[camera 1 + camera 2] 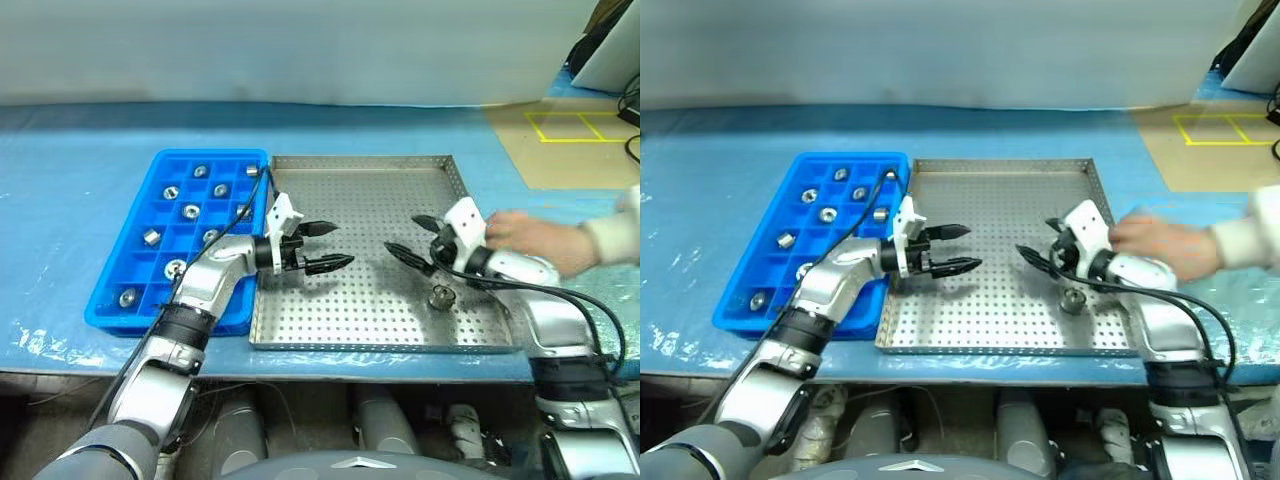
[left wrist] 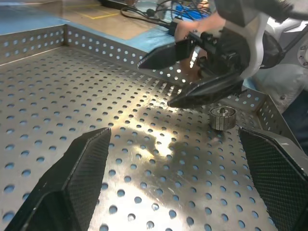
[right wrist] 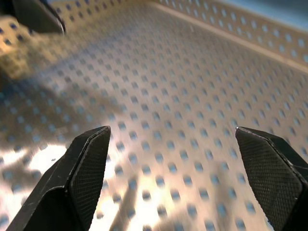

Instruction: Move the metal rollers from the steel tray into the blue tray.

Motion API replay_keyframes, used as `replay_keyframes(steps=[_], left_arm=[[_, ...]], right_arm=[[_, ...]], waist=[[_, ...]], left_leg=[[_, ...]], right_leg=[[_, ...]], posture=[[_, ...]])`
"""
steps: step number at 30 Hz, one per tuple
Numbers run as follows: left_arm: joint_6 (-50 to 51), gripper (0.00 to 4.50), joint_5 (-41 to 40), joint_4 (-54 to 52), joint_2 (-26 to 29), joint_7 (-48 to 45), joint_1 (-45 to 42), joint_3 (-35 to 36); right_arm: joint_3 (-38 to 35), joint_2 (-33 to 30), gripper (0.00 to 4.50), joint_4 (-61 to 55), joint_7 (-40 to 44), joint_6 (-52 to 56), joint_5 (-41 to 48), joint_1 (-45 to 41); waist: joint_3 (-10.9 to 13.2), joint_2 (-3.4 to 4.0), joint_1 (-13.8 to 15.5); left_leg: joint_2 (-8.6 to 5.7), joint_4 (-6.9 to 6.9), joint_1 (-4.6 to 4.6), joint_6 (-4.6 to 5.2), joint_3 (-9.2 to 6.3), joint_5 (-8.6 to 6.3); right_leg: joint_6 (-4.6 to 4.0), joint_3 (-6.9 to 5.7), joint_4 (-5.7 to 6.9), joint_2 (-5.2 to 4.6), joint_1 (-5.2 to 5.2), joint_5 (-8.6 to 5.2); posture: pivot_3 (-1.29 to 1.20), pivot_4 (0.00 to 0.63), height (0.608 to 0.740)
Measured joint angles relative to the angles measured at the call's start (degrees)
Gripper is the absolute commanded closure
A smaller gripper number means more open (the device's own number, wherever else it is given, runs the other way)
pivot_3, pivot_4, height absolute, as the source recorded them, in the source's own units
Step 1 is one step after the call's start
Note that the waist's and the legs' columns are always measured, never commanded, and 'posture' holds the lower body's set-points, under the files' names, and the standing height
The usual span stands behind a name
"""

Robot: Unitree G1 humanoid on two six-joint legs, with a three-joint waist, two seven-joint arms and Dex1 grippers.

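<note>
Perforated grey steel tray (image 1: 360, 320) sits on a pale blue table cover (image 1: 70, 180), near edge toward the robot. One metal roller (image 1: 440, 296) stands on it near the near-right corner, hole up, its outline soft. Left gripper (image 1: 328, 246) hovers over the tray's left half, jaws wide apart, nothing between them, pointing toward the right side. Right gripper (image 1: 413, 239) is over the right half, just beyond the roller, jaws spread, empty. A person's hand (image 1: 530, 238) reaches in over the tray's right rim, blurred, partly behind the right gripper's wrist; contact can't be told. Blue tray (image 1: 130, 300) touches the steel tray's left edge; rollers (image 1: 190, 211) lie in several compartments, near-right corner hidden by the left arm.
</note>
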Motion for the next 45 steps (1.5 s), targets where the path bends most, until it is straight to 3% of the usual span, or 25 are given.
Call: replay_keyframes(steps=[6,12,45], left_arm=[[-2.5,0.02,1.5,2.9,-2.0,-1.6,-0.7,-0.5],[-3.7,0.02,2.3,3.8,-3.0,-2.0,-0.7,-0.4],[-4.7,0.02,2.5,2.5,-1.7,-1.3,1.1,-0.2]], right_arm=[[-0.1,-5.1,0.14,-2.6,-0.4,3.0,0.0,3.0],[0.2,-5.0,0.14,-2.6,-0.4,3.5,0.9,3.0],[1.9,-2.2,0.14,-2.0,-0.4,3.5,4.3,-1.5]], waist=[[0.0,-0.01,-0.6],[0.0,-0.02,-1.6],[0.0,-0.01,-3.3]], left_leg=[[0.04,0.22,0.20,-0.17,0.05,-0.12],[-0.04,0.53,0.16,-0.10,0.02,-0.16],[-0.02,0.41,0.11,-0.01,-0.01,-0.24]], right_leg=[[0.02,0.01,-0.12,-0.03,0.29,-0.03],[0.35,0.04,-0.10,-0.11,0.38,-0.22],[0.08,-0.05,-0.09,-0.12,0.30,-0.05]], posture=[[-0.61,0.150,0.740],[-0.59,0.150,0.740],[-0.54,0.150,0.740]])
